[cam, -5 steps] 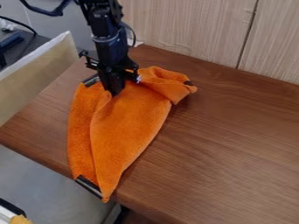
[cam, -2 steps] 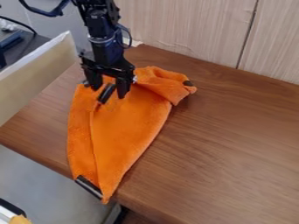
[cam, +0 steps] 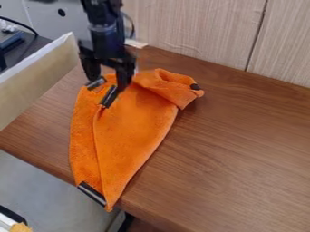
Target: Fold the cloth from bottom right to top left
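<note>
The black gripper (cam: 109, 86) hangs over the upper left end of the cloth, its two fingers spread apart with no cloth held between them. The orange cloth (cam: 133, 131) lies folded on the wooden table, narrowing to a point at the table's front edge. One layer lies over another along its left side. Two dark corner tabs sit close together just below the gripper, another dark tab is at the bunched upper right corner, and one more is at the lower tip.
The brown wooden table (cam: 242, 149) stretches to the right. A light wood panel wall (cam: 194, 31) stands behind it. A pale board (cam: 36, 81) rises along the left edge, beside dark equipment. Grey floor shows at the lower left.
The gripper has opened and let go of the cloth's corner, then risen slightly. The released corner with its dark tab now lies on the cloth near the upper left.
</note>
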Robot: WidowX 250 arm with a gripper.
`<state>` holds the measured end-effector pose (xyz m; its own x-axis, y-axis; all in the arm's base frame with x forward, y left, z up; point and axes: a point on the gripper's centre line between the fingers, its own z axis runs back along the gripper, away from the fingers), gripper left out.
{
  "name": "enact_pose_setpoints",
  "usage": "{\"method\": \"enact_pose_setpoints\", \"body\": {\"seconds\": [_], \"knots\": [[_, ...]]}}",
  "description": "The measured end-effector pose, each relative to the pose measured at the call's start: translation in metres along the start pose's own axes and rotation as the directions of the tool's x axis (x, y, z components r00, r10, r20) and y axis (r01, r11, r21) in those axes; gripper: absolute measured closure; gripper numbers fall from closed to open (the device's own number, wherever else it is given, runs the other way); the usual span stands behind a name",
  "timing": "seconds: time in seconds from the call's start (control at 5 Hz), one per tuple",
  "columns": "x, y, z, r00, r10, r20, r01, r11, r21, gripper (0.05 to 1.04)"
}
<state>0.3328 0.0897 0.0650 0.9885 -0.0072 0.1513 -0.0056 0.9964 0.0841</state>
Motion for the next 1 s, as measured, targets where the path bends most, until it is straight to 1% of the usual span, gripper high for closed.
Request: {"method": "enact_pose_setpoints", "body": {"seconds": [0.2, 0.4, 1.0], "knots": [[0.001, -0.004, 0.019, 1.000, -0.011, 0.012, 0.011, 1.000, 0.016, 0.083], [0.010, -0.005, 0.036, 0.998, -0.035, 0.048, 0.035, 0.999, 0.000, 0.083], [0.011, -0.005, 0.038, 0.998, -0.039, 0.056, 0.039, 0.999, 0.001, 0.083]]}}
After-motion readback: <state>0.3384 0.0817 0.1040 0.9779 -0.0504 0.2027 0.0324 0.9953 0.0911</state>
